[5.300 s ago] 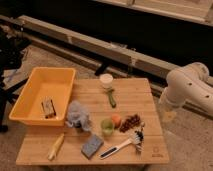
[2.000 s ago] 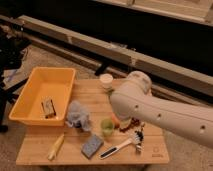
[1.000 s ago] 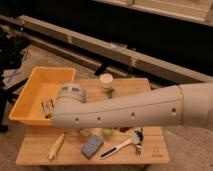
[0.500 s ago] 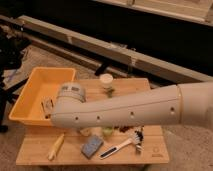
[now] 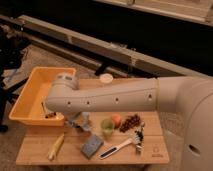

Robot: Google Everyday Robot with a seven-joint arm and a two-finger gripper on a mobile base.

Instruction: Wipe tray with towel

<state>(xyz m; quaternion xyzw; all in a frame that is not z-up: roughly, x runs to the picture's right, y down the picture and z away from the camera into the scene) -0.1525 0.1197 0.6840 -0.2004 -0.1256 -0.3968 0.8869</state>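
Observation:
The yellow tray (image 5: 27, 97) stands on the left end of the wooden table (image 5: 150, 150), with a small brown object (image 5: 50, 115) inside it. The grey towel (image 5: 84, 123) lies crumpled on the table just right of the tray's near corner. My white arm (image 5: 120, 97) reaches across the table from the right. My gripper (image 5: 74, 121) hangs below the wrist, right at the towel's left side and next to the tray's rim. The arm hides part of the tray and the towel.
On the table are a yellow corn cob (image 5: 56, 146), a blue-grey sponge (image 5: 91, 146), a brush (image 5: 120, 148), a green cup (image 5: 107, 128), an orange fruit (image 5: 116, 120), grapes (image 5: 131, 122) and a white bowl (image 5: 105, 78). A long rail (image 5: 100, 47) runs behind.
My arm swung from the right side across the table to the left. In the last half second it shifted only slightly, over the towel by the tray.

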